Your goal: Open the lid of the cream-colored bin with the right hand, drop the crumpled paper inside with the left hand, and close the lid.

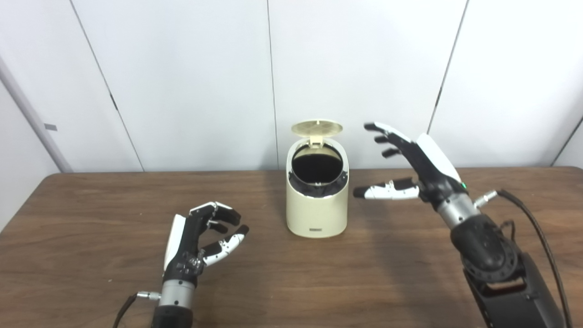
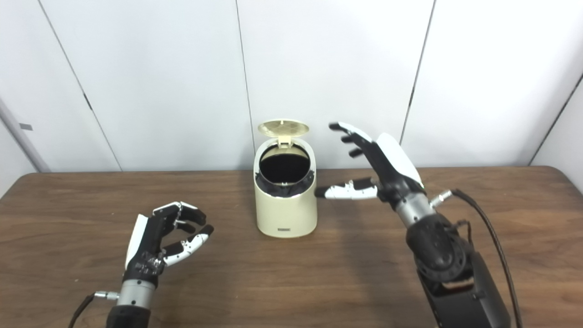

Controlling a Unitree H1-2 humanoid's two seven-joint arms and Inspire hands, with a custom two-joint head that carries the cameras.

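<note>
A small cream-colored bin (image 1: pixel 316 205) of smooth, glossy plastic stands upright near the middle of the worktop (image 1: pixel 91 255), toward its far edge. Its body is a rounded oval cylinder with a small dark label at the foot of the front wall. The round lid (image 1: pixel 317 127) is tipped up on a hinge at the back, showing its flat, ribbed underside. The sloped mouth beneath is ringed in dark material and the inside looks black; what lies inside cannot be made out.

The worktop is a dark brown wood-grain surface with rounded corners, matte with long streaks running across it. Behind it rise plain white wall panels (image 1: pixel 191 82) divided by thin dark seams.

The left robot hand (image 1: pixel 200 239), black with white shell plates and black fingertips, hovers low over the worktop, left of the bin and well apart from it, fingers curled loosely inward around nothing. The right robot hand (image 1: pixel 412 161) is raised just beside the bin's right side, spread wide and empty, thumb pointing toward the bin's wall without visibly touching it. A black cable (image 1: pixel 537 232) loops from its metal wrist.
</note>
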